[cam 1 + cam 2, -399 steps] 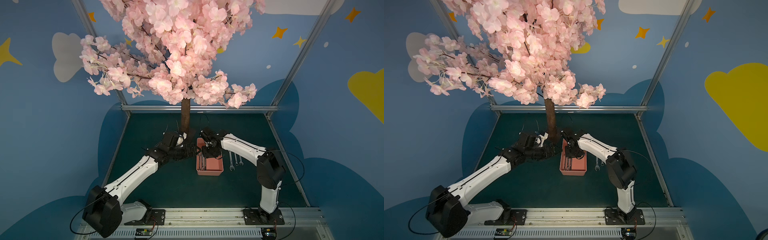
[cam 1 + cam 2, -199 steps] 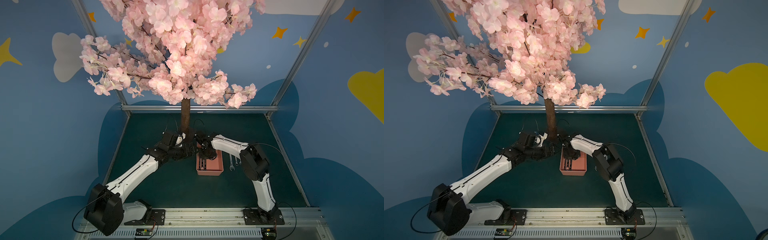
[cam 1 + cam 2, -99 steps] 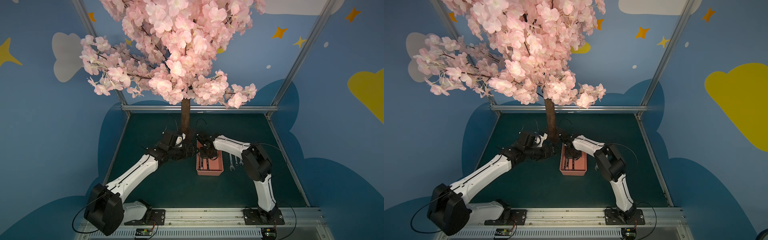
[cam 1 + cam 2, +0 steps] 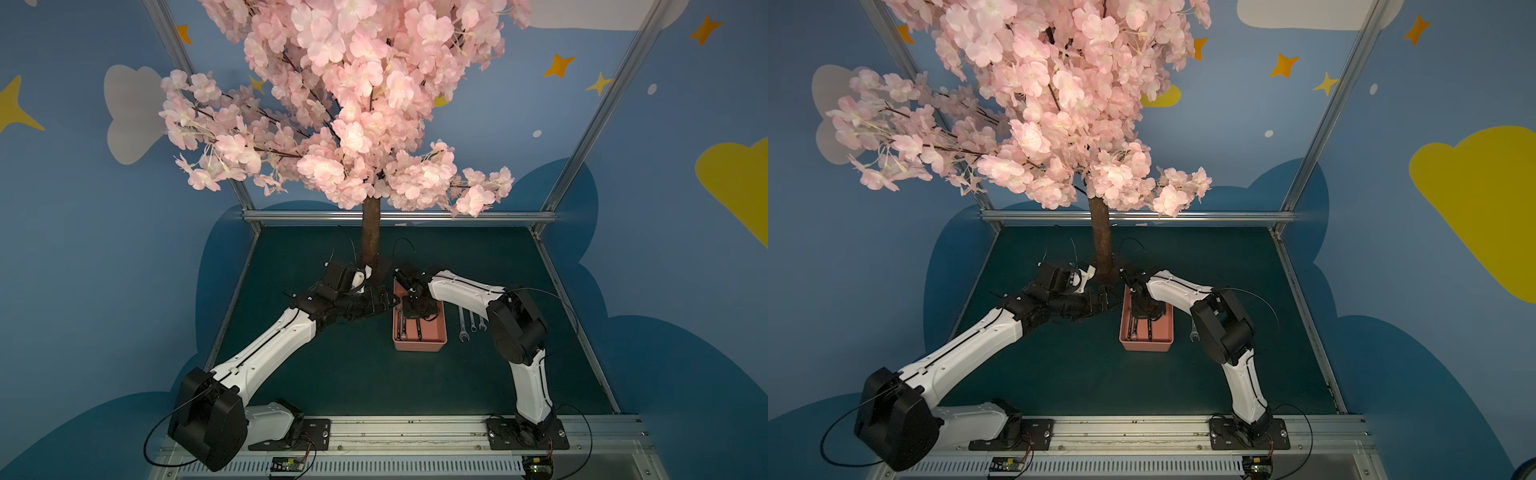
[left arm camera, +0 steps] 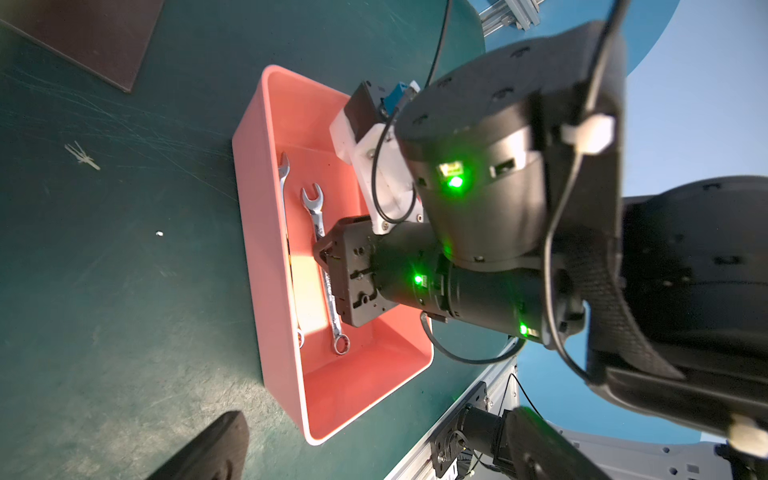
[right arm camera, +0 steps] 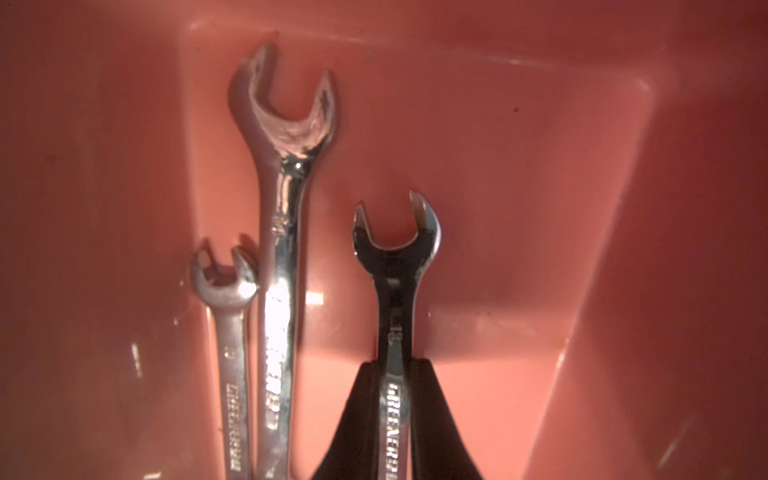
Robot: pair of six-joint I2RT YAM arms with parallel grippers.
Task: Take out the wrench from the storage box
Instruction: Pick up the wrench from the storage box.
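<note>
Your right end effector has just closed and now pinches the shank of the mid-sized silver metal wrench, still inside the salmon-pink rectangular plastic storage box. Grasp made; lift-out next.

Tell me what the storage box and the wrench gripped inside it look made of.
Storage box: likely moulded plastic, salmon-pink, smooth with a soft sheen; rounded corners and thin one-piece walls suggest it. Gripped wrench: metal, probably chrome-finished steel; mirror-bright highlights and stamped lettering on its shank.
</note>
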